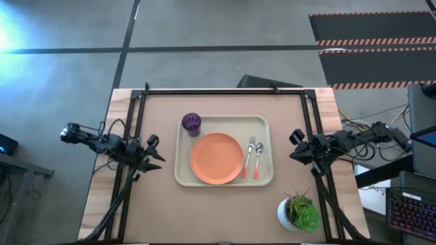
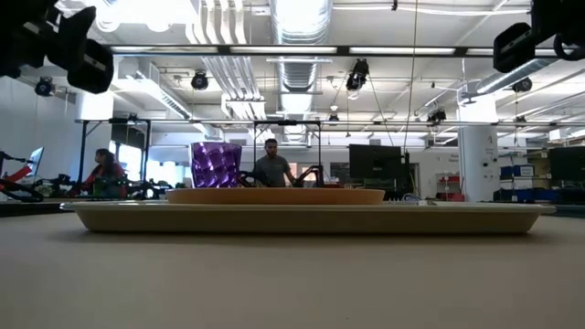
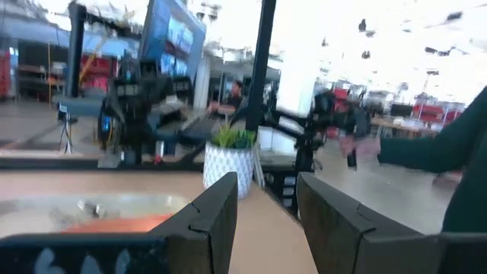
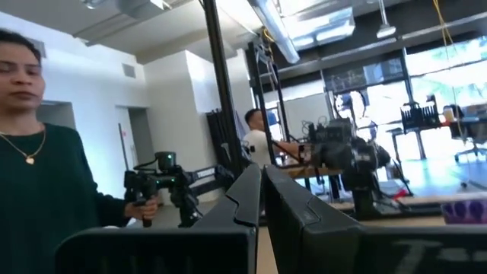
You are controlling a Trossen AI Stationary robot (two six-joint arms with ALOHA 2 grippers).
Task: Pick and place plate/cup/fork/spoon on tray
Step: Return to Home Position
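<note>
- Nearest the front edge, a potted plant (image 1: 300,212) stands off the tray (image 1: 223,180), past its front-right corner; leave it alone.
- On the tray you have one plate (image 1: 216,158) at the middle; one fork (image 1: 248,157) and one spoon (image 1: 258,158) lie side by side just right of the plate; one cup (image 1: 191,123) stands upright in the far-left corner, just beside the plate's rim.
- All four pieces look placed, so I judge the step in hand to be only a clean retreat; keep both arms high and outside the tray so nothing gets knocked.
- The left gripper (image 1: 153,151) hangs left of the tray, fingers (image 3: 215,221) spread and empty; the right gripper (image 1: 297,145) hangs right of it, fingers (image 4: 247,199) pressed together, nothing between them.
- Beyond the table you have people in the room.
</note>
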